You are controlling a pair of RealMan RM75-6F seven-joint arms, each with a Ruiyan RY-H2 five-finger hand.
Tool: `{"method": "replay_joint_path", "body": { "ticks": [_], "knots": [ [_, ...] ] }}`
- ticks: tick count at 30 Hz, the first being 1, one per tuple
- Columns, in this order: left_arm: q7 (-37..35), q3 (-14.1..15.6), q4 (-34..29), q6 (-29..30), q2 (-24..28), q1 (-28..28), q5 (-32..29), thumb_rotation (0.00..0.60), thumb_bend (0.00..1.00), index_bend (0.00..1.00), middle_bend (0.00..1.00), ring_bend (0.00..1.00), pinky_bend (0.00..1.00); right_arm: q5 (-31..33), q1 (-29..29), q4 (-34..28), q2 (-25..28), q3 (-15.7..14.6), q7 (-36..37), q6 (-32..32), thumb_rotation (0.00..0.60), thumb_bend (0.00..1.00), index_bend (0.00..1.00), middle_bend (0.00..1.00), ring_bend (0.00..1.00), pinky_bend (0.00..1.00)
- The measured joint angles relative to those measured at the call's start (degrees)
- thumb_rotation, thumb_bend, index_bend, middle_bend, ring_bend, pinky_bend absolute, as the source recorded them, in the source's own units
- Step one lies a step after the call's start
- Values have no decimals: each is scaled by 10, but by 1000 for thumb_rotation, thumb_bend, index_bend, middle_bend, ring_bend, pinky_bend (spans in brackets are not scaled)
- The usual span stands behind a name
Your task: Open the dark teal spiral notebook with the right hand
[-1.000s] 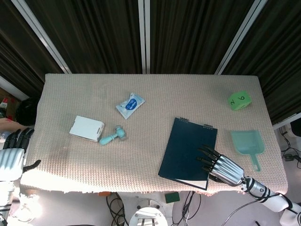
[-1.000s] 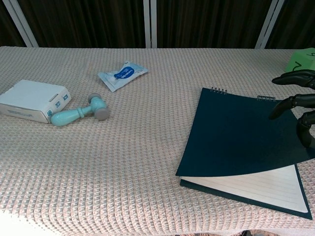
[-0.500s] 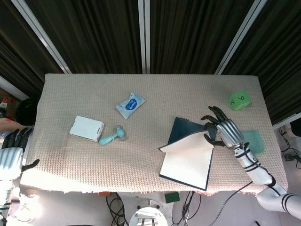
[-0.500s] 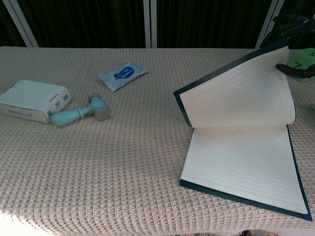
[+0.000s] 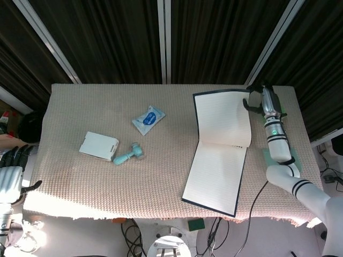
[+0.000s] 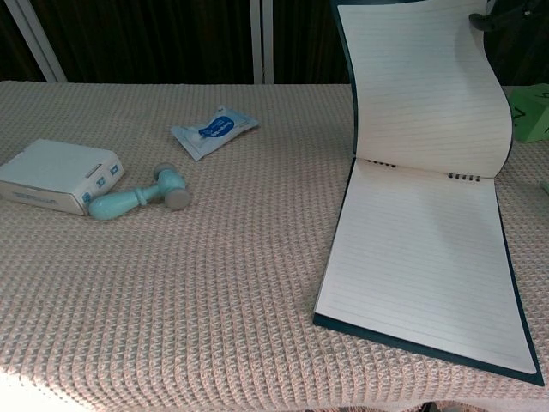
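The dark teal spiral notebook [image 5: 214,174] lies open on the right side of the table, its lined pages [image 6: 425,266] facing up. Its front cover [image 5: 222,116] is swung up and back past the spiral, standing curved and nearly upright in the chest view [image 6: 425,86]. My right hand [image 5: 261,100] holds the cover's right edge near the top; in the chest view only dark fingertips [image 6: 502,13] show at the cover's upper right corner. My left hand [image 5: 12,174] hangs off the table's near left corner, fingers apart, holding nothing.
A white box [image 5: 99,145], a teal toy hammer and a blue-white packet [image 5: 148,119] lie on the left half. A green die [image 6: 532,112] sits right of the raised cover. A teal dustpan [image 5: 266,156] is mostly hidden under my right forearm.
My right hand lifted the cover from lying flat, up and away toward the far edge. The notebook went from closed to open. The left hand stayed put.
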Motion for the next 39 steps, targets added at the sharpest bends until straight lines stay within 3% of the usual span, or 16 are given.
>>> {"method": "replay_joint_path", "body": {
  "ticks": [10, 19, 20, 21, 24, 25, 26, 29, 39],
  "knots": [
    [-12, -2, 6, -9, 5, -2, -8, 600, 103, 76, 60, 14, 90, 43, 66, 176, -78, 44, -47, -68, 600, 628, 1000, 339, 1, 0],
    [-20, -3, 15, -9, 2, 0, -11, 598, 103, 76, 60, 15, 89, 70, 78, 254, -121, 73, -93, -71, 600, 630, 989, 344, 3, 0],
    [-20, -3, 15, -9, 2, 0, -10, 597, 103, 76, 60, 14, 89, 71, 77, 255, -121, 75, -94, -74, 600, 617, 942, 318, 2, 0],
    [-20, -2, 15, -9, 2, -1, -10, 599, 103, 76, 60, 15, 89, 71, 76, 255, -120, 76, -94, -78, 600, 574, 783, 243, 1, 0],
    [-17, -2, 13, -9, 2, -1, -9, 599, 104, 76, 60, 14, 89, 66, 70, 245, -109, 73, -88, -103, 600, 370, 122, 20, 0, 0],
    [-16, -3, 12, -9, 2, -2, -8, 599, 104, 76, 60, 14, 89, 63, 66, 236, -101, 71, -83, -115, 600, 327, 51, 5, 0, 0],
    [-15, -3, 11, -9, 2, -2, -8, 599, 104, 76, 60, 14, 89, 59, 63, 228, -94, 70, -78, -120, 600, 275, 4, 0, 0, 0],
    [-12, -3, 9, -8, 2, -2, -7, 600, 103, 76, 60, 14, 89, 36, 51, 207, -73, 61, -64, -117, 600, 206, 0, 0, 0, 0],
    [0, -2, -2, -3, 6, -1, -6, 599, 103, 77, 60, 14, 89, -53, -14, 79, -8, 24, 11, -15, 600, 208, 0, 0, 0, 0]
  ]
}}
